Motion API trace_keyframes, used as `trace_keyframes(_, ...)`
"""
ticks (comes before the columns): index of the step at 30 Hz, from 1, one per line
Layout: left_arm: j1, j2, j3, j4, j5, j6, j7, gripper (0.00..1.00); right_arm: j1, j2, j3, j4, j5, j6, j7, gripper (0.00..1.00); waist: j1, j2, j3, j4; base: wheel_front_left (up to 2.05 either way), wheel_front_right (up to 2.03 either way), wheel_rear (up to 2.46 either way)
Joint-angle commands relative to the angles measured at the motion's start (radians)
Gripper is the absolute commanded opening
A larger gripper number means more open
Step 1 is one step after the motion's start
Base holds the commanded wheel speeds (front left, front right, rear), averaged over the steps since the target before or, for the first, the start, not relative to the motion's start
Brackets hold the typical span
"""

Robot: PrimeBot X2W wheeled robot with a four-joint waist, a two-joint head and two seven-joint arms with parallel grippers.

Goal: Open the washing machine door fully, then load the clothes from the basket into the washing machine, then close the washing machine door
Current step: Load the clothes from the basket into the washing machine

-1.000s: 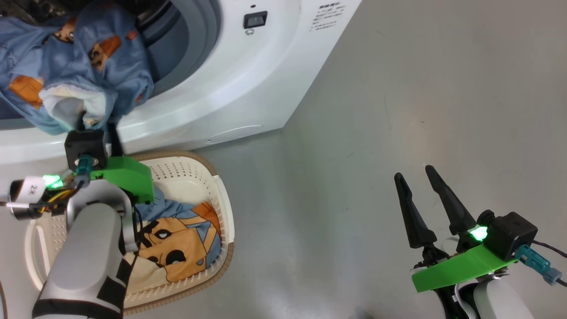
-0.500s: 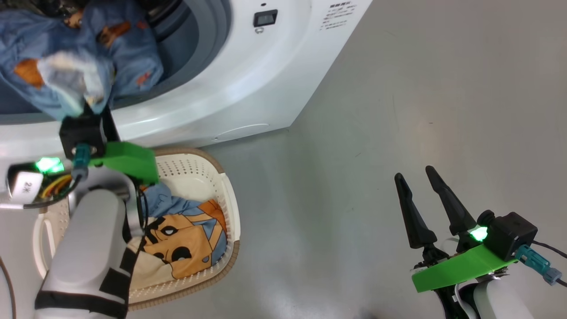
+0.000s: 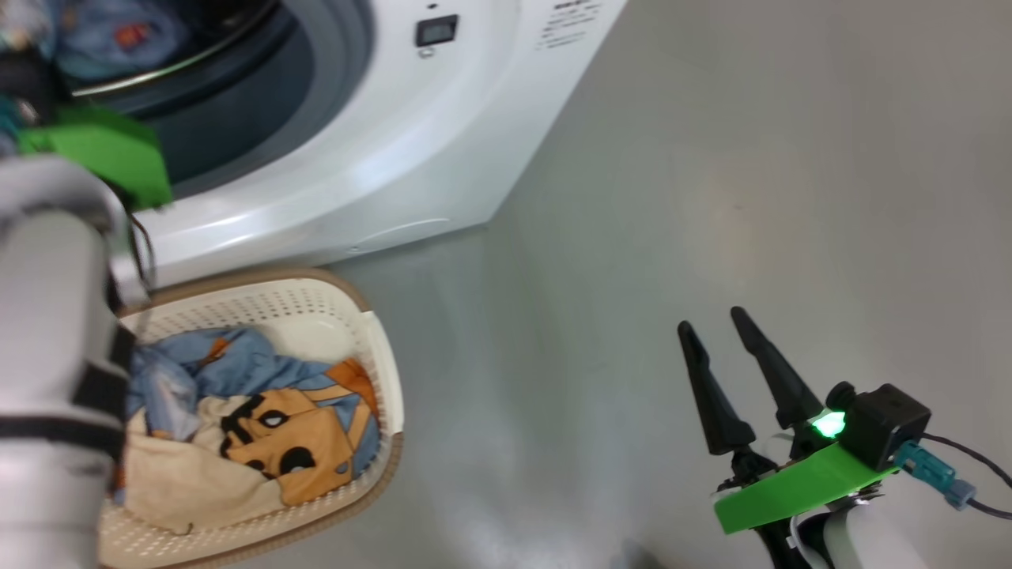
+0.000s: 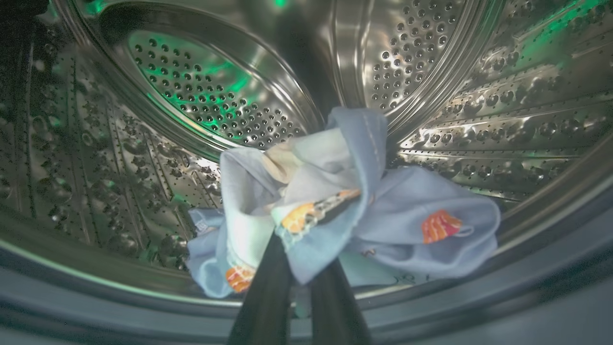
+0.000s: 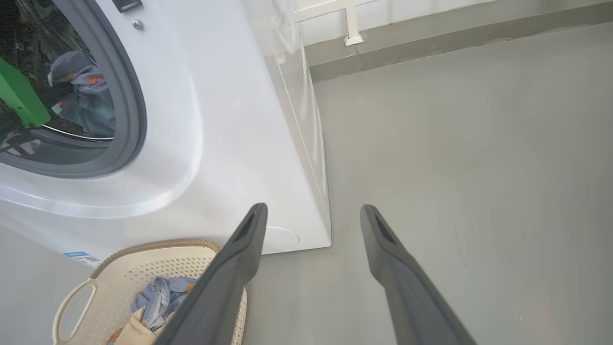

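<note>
My left gripper (image 4: 302,247) is inside the washing machine's (image 3: 379,150) steel drum (image 4: 201,96), shut on a light blue garment (image 4: 335,211) with orange print. The cloth hangs bunched over the fingers just above the drum's lower rim. In the head view the left forearm (image 3: 47,379) reaches over the basket (image 3: 378,359) into the drum opening. More blue, cream and orange clothes (image 3: 269,427) lie in the basket on the floor before the washer. My right gripper (image 3: 711,320) hovers open and empty over the floor at the lower right. The washing machine door is out of view.
The grey-blue seal (image 3: 332,103) rings the drum opening. Bare grey floor (image 3: 711,158) stretches to the right of the washer. The right wrist view shows the washer's side, a wall base (image 5: 431,28) behind it, and the basket handle (image 5: 67,306).
The left arm has pushed up and forward, carrying the blue garment from the drum's mouth into the drum. The head camera has shifted slightly. The right gripper has stayed put.
</note>
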Motion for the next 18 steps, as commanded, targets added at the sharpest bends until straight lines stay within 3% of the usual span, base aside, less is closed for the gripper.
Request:
trace_keyframes(1,-0.049,0.043,0.023,0.003,0.013,-0.011,0.000,0.00,0.004,-0.005,0.027,-0.016,0.009,0.002,-0.005,1.00,0.0000,0.0000,0.020,-0.028,0.00,0.00,0.00)
trace_keyframes(8,-0.281,0.132,0.022,0.240,0.043,-0.033,-0.027,0.00,-0.004,-0.014,0.067,0.003,0.033,0.002,-0.005,1.00,0.0000,0.0000,0.090,-0.112,0.00,0.00,0.00)
trace_keyframes(18,-0.453,0.196,0.028,0.378,0.044,-0.042,-0.131,0.00,-0.010,-0.015,0.102,0.013,0.061,0.002,-0.005,1.00,0.0000,0.0000,0.159,-0.185,0.00,0.00,0.00)
